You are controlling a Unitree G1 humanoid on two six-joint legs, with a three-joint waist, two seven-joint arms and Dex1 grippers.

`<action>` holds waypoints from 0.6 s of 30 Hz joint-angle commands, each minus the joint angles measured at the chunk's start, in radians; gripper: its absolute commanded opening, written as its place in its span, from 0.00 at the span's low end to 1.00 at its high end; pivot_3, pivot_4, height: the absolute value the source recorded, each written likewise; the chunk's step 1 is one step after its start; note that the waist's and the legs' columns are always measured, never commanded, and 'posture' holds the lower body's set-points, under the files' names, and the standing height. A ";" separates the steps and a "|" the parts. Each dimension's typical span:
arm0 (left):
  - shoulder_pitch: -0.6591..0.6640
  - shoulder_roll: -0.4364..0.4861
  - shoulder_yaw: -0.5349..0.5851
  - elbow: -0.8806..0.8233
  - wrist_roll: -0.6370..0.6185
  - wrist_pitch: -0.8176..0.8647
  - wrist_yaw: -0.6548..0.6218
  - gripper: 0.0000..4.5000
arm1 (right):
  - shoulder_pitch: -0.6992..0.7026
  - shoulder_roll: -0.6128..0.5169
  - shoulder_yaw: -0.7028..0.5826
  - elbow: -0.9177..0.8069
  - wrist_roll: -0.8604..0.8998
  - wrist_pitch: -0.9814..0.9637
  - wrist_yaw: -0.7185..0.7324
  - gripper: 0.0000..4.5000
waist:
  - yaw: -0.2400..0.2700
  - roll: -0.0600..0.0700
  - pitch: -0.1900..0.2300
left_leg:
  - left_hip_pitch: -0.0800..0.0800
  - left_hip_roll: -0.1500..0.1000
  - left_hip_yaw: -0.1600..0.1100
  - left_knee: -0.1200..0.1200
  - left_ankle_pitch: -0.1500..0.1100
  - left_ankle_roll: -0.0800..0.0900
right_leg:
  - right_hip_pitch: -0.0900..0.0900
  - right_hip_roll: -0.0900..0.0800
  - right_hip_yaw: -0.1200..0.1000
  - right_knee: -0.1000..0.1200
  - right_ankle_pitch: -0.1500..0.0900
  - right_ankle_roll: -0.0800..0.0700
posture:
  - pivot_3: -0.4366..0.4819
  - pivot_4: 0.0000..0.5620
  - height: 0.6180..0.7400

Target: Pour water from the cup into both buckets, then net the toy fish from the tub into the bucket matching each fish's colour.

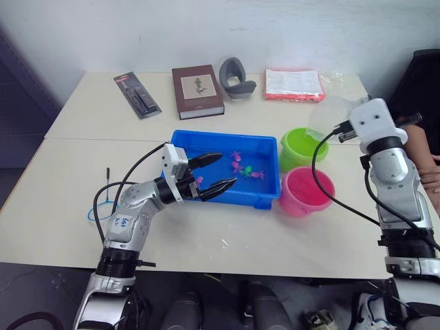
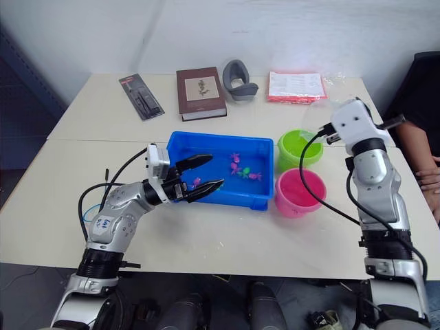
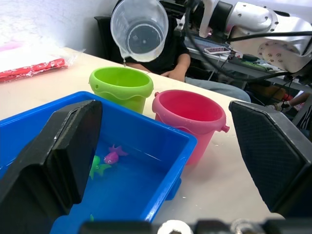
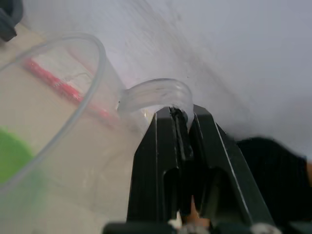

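The table (image 1: 206,227) carries all items. The blue tub (image 1: 258,148) sits near its centre and holds water and several small toy fish (image 1: 237,165), pink and green, most of them grouped toward the tub's right half.

Just to the right of the tub stand two buckets, touching or nearly touching each other: the green bucket (image 1: 297,146) farther from the robot, the pink bucket (image 1: 306,192) nearer.

The right gripper (image 4: 181,117) is raised above and behind the green bucket. Its fingers are clamped on the handle of the clear cup (image 3: 139,29). The cup is tipped on its side, spout down, directly over the green bucket's far rim.

The left gripper (image 1: 214,172) hovers over the tub's near-left portion with its fingers spread apart and nothing between them.

The net (image 1: 103,203) lies flat on the table to the left of the left arm, well apart from the tub.

Along the far edge of the table lie a brown book (image 1: 197,91), a dark flat package (image 1: 137,95), a grey curved object (image 1: 236,75) and a red-and-white packet (image 1: 294,84).
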 commanded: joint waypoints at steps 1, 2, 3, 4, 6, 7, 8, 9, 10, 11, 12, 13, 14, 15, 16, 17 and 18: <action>-0.008 0.018 0.013 -0.029 -0.011 -0.005 -0.015 1.00 | 0.034 0.090 -0.241 -0.170 0.210 0.199 -0.047 0.01 | 0.001 0.000 0.000 | 0.000 0.000 0.000 0.000 0.000 0.000 | 0.000 0.000 0.000 0.000 0.000 0.000 | 0.48 0.27 1.00; -0.007 0.020 0.015 -0.030 -0.013 -0.005 -0.017 1.00 | 0.041 0.109 -0.273 -0.198 0.240 0.239 -0.056 0.01 | 0.001 0.000 0.000 | 0.000 0.000 0.000 0.000 0.000 0.000 | 0.000 0.000 0.000 0.000 0.000 0.000 | 0.48 0.27 1.00; -0.005 0.024 0.016 -0.032 -0.016 -0.005 -0.021 1.00 | 0.065 0.137 -0.321 -0.236 0.275 0.277 -0.075 0.01 | 0.000 0.000 0.000 | 0.000 0.000 0.000 0.000 0.000 0.000 | 0.000 -0.001 0.000 0.000 0.000 0.000 | 0.48 0.27 1.00; -0.003 0.027 0.017 -0.036 -0.020 -0.004 -0.027 1.00 | 0.090 0.159 -0.359 -0.271 0.305 0.310 -0.086 0.01 | 0.001 0.000 0.000 | 0.000 0.000 0.000 0.000 0.000 0.001 | 0.000 -0.001 0.000 0.000 0.000 0.000 | 0.48 0.27 1.00; 0.000 0.033 0.016 -0.042 -0.027 0.000 -0.038 1.00 | 0.132 0.201 -0.419 -0.328 0.352 0.362 -0.117 0.01 | 0.001 0.000 0.000 | 0.000 0.000 -0.001 -0.001 -0.001 0.001 | 0.000 -0.001 0.000 0.000 0.000 0.000 | 0.48 0.27 1.00; 0.001 0.036 0.015 -0.045 -0.031 0.003 -0.046 1.00 | 0.151 0.236 -0.458 -0.348 0.390 0.390 -0.138 0.01 | 0.000 0.001 0.000 | 0.000 0.000 0.000 -0.001 -0.001 0.001 | 0.000 -0.001 0.000 0.000 0.000 0.000 | 0.48 0.27 1.00; 0.002 0.038 0.015 -0.048 -0.035 0.006 -0.052 1.00 | 0.167 0.270 -0.489 -0.364 0.420 0.402 -0.162 0.01 | 0.000 0.001 0.000 | 0.000 0.000 0.000 -0.001 -0.001 0.002 | 0.000 -0.001 0.000 0.001 0.000 0.000 | 0.48 0.27 1.00; 0.001 0.039 0.016 -0.049 -0.038 0.009 -0.058 1.00 | 0.180 0.301 -0.515 -0.374 0.450 0.411 -0.180 0.01 | -0.002 0.001 -0.001 | 0.000 0.000 0.000 -0.001 -0.003 0.005 | 0.000 -0.001 0.000 0.001 0.000 0.000 | 0.48 0.27 1.00; -0.001 0.041 0.014 -0.049 -0.040 0.010 -0.066 1.00 | 0.190 0.329 -0.532 -0.376 0.478 0.407 -0.187 0.01 | -0.004 0.001 -0.001 | 0.001 0.000 0.000 -0.001 -0.003 0.005 | 0.000 -0.001 0.001 0.001 0.000 0.000 | 0.48 0.27 1.00; -0.002 0.042 0.013 -0.049 -0.041 0.011 -0.074 1.00 | 0.195 0.348 -0.543 -0.375 0.497 0.400 -0.194 0.01 | -0.006 0.001 -0.001 | 0.001 0.000 0.001 -0.001 -0.003 0.006 | 0.000 0.000 0.002 0.002 0.000 0.000 | 0.48 0.27 1.00; -0.005 0.044 0.011 -0.048 -0.041 0.011 -0.083 1.00 | 0.200 0.365 -0.552 -0.365 0.515 0.394 -0.201 0.01 | -0.007 0.001 -0.001 | 0.002 0.000 0.002 -0.001 -0.003 0.006 | 0.000 0.000 0.002 0.003 0.000 0.000 | 0.48 0.27 1.00; -0.007 0.046 0.009 -0.048 -0.042 0.011 -0.093 1.00 | 0.202 0.377 -0.557 -0.350 0.527 0.383 -0.207 0.01 | -0.009 0.002 -0.001 | 0.002 0.000 0.002 -0.001 -0.003 0.006 | 0.000 0.000 0.003 0.003 0.000 0.000 | 0.48 0.27 1.00; -0.009 0.047 0.006 -0.049 -0.046 0.015 -0.104 1.00 | 0.202 0.389 -0.562 -0.327 0.541 0.366 -0.207 0.01 | -0.011 0.002 -0.001 | 0.003 0.000 0.003 -0.001 -0.003 0.006 | 0.000 0.000 0.003 0.003 0.000 0.000 | 0.48 0.27 1.00; -0.012 0.047 0.003 -0.048 -0.049 0.018 -0.113 1.00 | 0.200 0.397 -0.562 -0.296 0.554 0.349 -0.202 0.01 | -0.013 0.002 -0.001 | 0.003 0.000 0.003 -0.001 -0.003 0.006 | 0.000 0.000 0.004 0.004 0.000 0.000 | 0.48 0.27 1.00; -0.014 0.046 0.000 -0.048 -0.051 0.022 -0.120 1.00 | 0.198 0.402 -0.557 -0.268 0.559 0.327 -0.200 0.01 | -0.014 0.002 -0.001 | 0.003 0.000 0.003 -0.001 -0.003 0.006 | 0.000 0.000 0.004 0.004 0.000 0.000 | 0.48 0.27 1.00; -0.016 0.045 -0.003 -0.048 -0.052 0.025 -0.126 1.00 | 0.199 0.402 -0.547 -0.242 0.560 0.307 -0.194 0.01 | -0.014 0.002 -0.001 | 0.003 0.000 0.003 -0.001 -0.003 0.006 | 0.000 0.000 0.004 0.003 0.000 0.000 | 0.48 0.27 1.00; -0.019 0.044 -0.005 -0.048 -0.050 0.026 -0.130 1.00 | 0.204 0.394 -0.526 -0.219 0.552 0.287 -0.179 0.01 | -0.014 0.002 -0.001 | 0.003 0.000 0.003 -0.001 -0.003 0.006 | 0.000 0.000 0.004 0.003 0.000 0.000 | 0.48 0.27 1.00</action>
